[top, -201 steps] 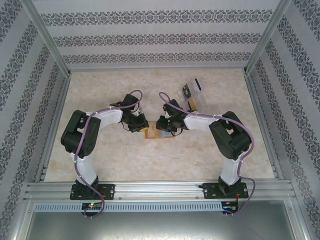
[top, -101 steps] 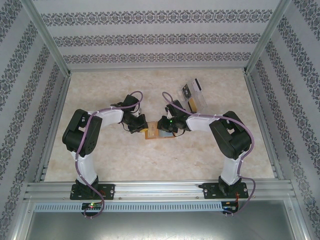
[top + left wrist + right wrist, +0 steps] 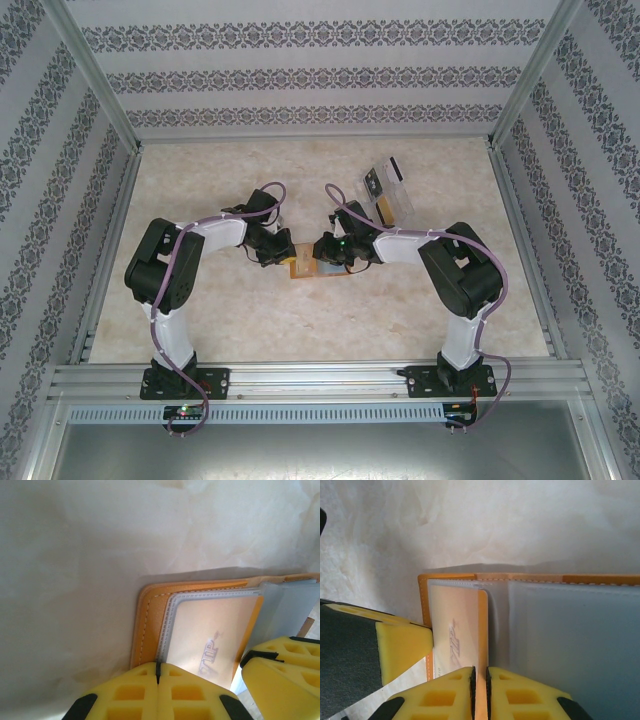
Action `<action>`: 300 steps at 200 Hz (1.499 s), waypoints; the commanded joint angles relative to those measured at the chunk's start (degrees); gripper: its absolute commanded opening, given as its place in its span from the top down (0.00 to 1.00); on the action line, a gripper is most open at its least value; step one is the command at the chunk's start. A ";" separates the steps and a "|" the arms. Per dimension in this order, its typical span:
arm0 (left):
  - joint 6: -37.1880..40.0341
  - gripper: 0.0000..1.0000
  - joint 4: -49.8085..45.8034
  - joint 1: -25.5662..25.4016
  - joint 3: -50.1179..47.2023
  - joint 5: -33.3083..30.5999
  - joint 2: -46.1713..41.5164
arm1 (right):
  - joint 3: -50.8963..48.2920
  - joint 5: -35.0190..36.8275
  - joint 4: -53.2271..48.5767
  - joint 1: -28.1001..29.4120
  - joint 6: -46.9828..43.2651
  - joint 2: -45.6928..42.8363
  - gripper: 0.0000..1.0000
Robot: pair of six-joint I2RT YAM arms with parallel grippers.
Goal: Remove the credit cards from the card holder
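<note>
One beige marbled tabletop (image 3: 200,180). One clear plastic tray (image 3: 403,198) sits at 1 o'clock. One flat orange card holder (image 3: 303,267) lies open at centre between two claws. The left claw (image 3: 157,669) is pressed together at its 9 o'clock edge. The right claw (image 3: 480,674) straddles one cream, orange-edged plastic card (image 3: 452,625) in its pocket.

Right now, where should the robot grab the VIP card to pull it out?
Pinch the VIP card by its thin orange edge near the middle fold of the card holder, coming from the side where the right gripper sits. The card lies flat inside a clear pocket, so likely only that edge can be pinched.
</note>
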 commanded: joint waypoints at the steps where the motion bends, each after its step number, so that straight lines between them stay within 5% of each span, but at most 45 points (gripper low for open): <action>1: 0.88 0.96 -0.97 -0.76 -0.48 -1.61 2.09 | -0.44 -1.18 0.71 -0.65 0.34 -0.04 0.83; 110: 0.95 0.97 -0.71 -0.73 -0.92 -1.43 2.13 | -0.47 2.07 -1.29 -0.67 0.72 0.90 0.82; 220: 0.84 0.97 -0.36 -0.72 -1.04 -0.83 2.20 | -0.23 -4.30 4.78 -0.51 2.09 2.25 0.89; 300: 1.73 0.84 -2.09 -0.63 0.26 -2.15 1.30 | -5.16 2.08 1.24 -3.16 -0.51 -4.46 0.98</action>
